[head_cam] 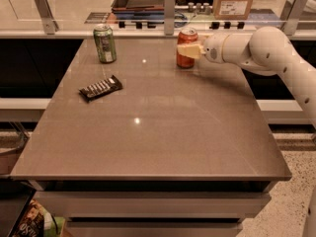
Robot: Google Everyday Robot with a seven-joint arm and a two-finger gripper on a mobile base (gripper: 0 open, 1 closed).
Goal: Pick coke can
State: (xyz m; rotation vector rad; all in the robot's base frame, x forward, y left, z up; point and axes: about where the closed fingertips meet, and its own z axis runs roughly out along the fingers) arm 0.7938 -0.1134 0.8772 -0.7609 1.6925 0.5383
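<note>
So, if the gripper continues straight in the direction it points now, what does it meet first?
The coke can: the gripper sits right at its side, pointing toward it. Whether they touch is unclear.

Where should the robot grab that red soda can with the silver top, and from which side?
Probably around the middle of the round wall of the red soda can, coming in level from the arm's side, the picture's right. It stands upright on the grey table, so its straight sides offer the hold. The cream gripper is at that height, right at the can.
</note>
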